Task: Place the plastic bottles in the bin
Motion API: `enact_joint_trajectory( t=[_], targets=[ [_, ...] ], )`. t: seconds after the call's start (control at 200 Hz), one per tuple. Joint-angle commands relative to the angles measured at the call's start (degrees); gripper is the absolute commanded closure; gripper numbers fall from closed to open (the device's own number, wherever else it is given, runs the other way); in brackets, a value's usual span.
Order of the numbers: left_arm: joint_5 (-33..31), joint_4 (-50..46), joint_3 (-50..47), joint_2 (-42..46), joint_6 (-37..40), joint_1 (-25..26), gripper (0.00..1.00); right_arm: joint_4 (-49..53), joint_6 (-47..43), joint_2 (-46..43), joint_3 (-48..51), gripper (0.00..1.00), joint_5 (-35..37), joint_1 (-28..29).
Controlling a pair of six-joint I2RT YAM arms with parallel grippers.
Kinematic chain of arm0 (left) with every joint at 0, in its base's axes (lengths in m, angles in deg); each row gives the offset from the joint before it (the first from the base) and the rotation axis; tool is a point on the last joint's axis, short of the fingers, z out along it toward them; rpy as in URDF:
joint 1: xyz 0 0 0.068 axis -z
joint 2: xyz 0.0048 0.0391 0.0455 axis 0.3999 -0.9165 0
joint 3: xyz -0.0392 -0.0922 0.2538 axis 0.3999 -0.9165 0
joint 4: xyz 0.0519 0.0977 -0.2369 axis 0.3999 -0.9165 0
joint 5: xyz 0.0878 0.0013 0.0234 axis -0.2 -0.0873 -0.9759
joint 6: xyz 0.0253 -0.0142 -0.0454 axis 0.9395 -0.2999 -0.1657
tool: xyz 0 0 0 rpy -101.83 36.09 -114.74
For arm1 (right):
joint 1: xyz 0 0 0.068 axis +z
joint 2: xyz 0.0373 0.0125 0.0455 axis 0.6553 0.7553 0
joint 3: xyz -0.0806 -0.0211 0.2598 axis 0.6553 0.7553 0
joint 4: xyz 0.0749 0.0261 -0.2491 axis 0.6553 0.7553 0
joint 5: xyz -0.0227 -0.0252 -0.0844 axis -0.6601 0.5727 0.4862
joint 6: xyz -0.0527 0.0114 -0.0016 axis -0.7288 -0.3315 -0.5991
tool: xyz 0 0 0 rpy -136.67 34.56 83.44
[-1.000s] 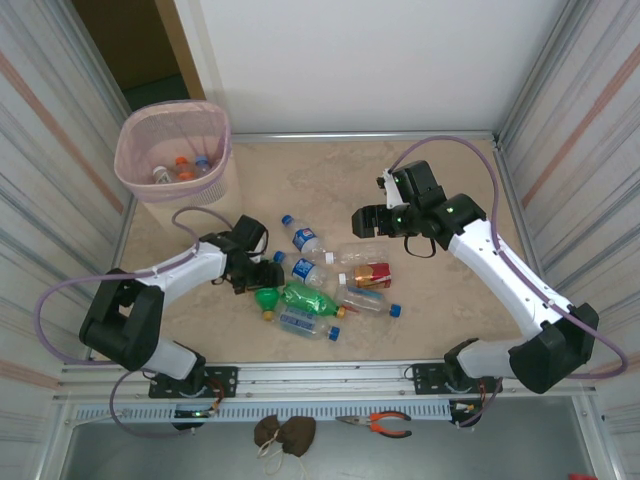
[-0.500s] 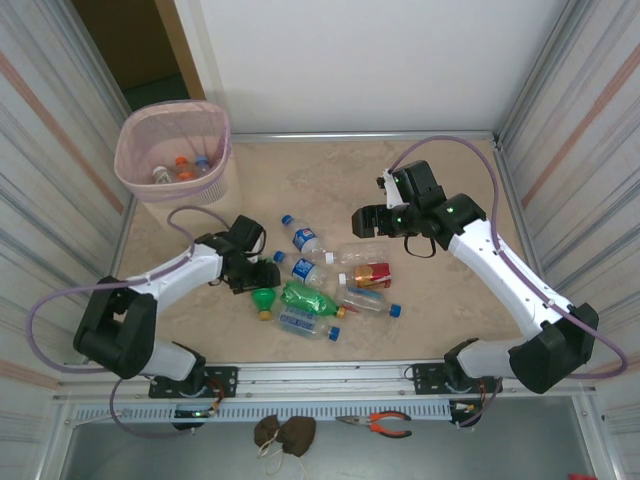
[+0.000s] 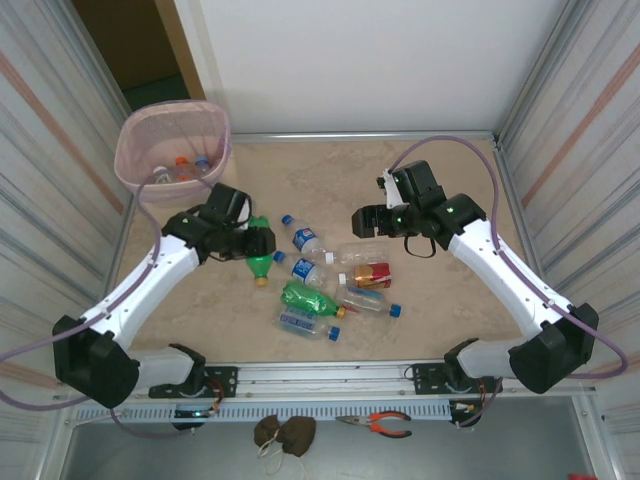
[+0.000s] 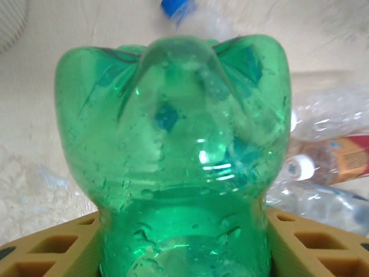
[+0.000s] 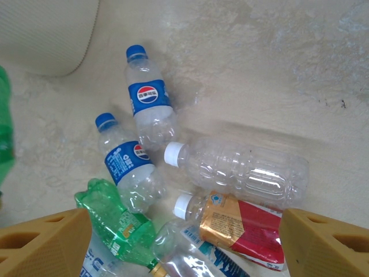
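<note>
Now: left gripper (image 3: 250, 243) clamped around green bottle (image 3: 261, 264), left of centre in top view. Left wrist view: same bottle wedged between yellow fingers (image 4: 311, 248), lobed end at frame top. Right gripper (image 3: 362, 220) jaws wide, holding nothing, right of centre, over upper edge of bottle pile (image 3: 335, 285) lying mid-frame on table. Bin (image 3: 175, 125) upper left, few bottles (image 3: 180, 170) inside.

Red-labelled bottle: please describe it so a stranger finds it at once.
On the beige table, find the bottle heap near its centre. The red-labelled bottle lies beside the large clear unlabelled bottle: white cap, the heap's only red-and-gold label.
</note>
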State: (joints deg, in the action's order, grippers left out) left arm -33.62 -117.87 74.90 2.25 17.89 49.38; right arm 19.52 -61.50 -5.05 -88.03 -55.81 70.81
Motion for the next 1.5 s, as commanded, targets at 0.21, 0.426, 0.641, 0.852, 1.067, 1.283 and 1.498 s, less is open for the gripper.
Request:
enact_joint_trajectory(
  t=[0.21,0.426,0.641,0.852,1.067,1.283,1.498],
  targets=[
    [-1.53,-8.85,18.75,0.14,8.22,-4.39,0.41,0.99,0.89,-0.68,-2.06,0.17,-0.23,-0.42],
    [-0.83,-11.36,31.49,-3.22,13.5,-10.53,0.41,0.89,0.98,-0.67,-2.4,0.17,-0.26,-0.42],
    [-2.18,-14.46,45.38,-8.83,18.3,-16.46,0.42,0.85,1.14,-0.9,-2.59,0.17,-0.23,-0.42],
    [-2.74,-14.31,54.97,-14.71,21.73,-23.17,0.42,1.1,1.42,-0.86,-3.11,0.17,-0.08,-0.42],
    [0.31,-12.13,59.64,-19.6,23.59,-29.6,0.42,1.26,1.55,-1.2,-3.17,0.17,0.75,-0.4],
    [0.33,-11.16,62.42,-24.55,25.25,-32.62,0.42,1.21,2.11,-1.22,-3.39,0.17,0.73,-0.34],
    [1.5,-11.0,62.36,-29.0,26.61,-33.8,0.41,1.33,2.25,-1.98,-3.23,0.17,1.03,-0.25]
  ],
)
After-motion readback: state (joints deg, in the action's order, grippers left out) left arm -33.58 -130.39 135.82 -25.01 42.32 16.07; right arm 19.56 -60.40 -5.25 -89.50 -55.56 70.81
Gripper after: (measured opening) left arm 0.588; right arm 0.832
